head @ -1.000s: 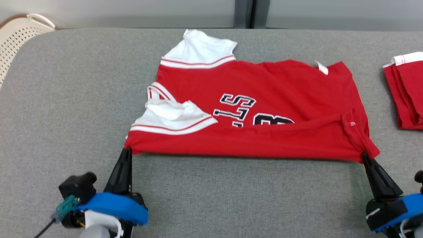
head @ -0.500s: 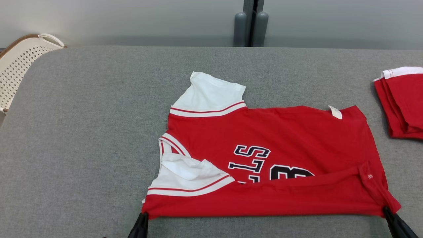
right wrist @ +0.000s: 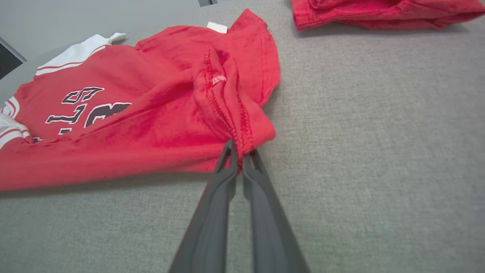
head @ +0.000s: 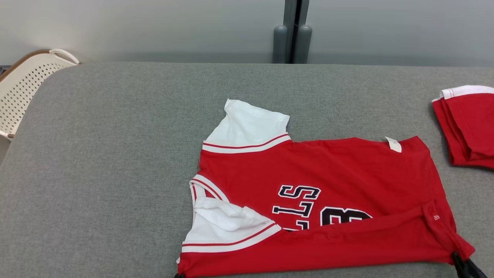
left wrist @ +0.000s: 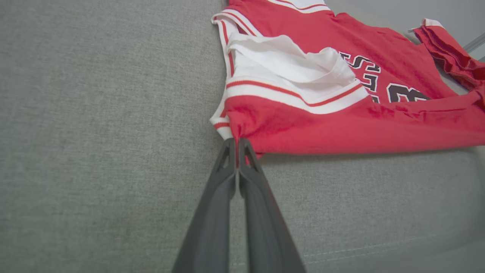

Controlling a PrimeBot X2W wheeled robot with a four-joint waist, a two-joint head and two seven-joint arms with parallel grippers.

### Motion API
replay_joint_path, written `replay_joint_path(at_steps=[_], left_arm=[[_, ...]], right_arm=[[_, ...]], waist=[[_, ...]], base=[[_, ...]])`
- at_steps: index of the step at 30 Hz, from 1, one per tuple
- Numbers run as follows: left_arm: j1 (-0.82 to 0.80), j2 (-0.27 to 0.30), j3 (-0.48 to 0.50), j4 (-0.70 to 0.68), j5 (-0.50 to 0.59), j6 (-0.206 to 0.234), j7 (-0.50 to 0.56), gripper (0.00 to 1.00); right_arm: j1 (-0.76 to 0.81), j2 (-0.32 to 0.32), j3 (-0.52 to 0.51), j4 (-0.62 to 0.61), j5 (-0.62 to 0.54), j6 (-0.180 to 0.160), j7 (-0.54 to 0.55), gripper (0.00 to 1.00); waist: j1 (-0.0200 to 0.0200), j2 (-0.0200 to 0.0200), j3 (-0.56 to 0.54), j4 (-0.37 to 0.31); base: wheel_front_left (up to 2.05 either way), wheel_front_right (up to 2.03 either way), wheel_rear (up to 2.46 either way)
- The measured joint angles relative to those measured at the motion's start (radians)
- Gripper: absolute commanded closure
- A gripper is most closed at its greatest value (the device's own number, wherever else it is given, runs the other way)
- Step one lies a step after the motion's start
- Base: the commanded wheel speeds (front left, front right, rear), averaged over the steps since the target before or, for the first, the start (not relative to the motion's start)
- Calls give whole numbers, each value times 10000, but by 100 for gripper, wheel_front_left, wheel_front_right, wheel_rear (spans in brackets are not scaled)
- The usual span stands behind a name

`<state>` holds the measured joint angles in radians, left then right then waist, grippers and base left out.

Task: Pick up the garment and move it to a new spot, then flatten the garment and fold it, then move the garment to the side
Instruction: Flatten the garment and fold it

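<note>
Two near corners of the red garment (head: 320, 173), lying mid-bench (head: 115, 154), are pinched: left pincer (left wrist: 237, 146) closed on the sleeve-side corner, right pincer (right wrist: 238, 151) on the hem corner. For a clean fold, I'd move both together, with that edge taut and level.

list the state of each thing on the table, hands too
shirt, spread flat on the table, near edge folded over part of the lettering
left hand, shut on the shirt corner by the white sleeve
right hand, shut on the shirt's hem corner
folded clothes, stacked at the right, untouched
basket, upright off the table's left end
</note>
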<state>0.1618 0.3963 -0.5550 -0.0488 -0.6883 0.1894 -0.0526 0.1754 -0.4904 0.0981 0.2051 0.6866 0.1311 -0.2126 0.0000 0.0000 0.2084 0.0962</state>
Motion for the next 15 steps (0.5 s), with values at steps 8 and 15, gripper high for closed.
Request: replay_joint_path(at_steps=[8,15], left_arm=[[-21,245,199,-955,-29,504,568,0],[-2370,1028,1168,-2339,73,571,1532,0]], right_arm=[[213,215,-550,-453,-546,-4,-194,0],[-312,610,-777,-1388,-1087,-4,-265,0]], waist=[[0,0,38,-78],[1,0,707,-420]], base=[[0,0,0],[0,0,0]])
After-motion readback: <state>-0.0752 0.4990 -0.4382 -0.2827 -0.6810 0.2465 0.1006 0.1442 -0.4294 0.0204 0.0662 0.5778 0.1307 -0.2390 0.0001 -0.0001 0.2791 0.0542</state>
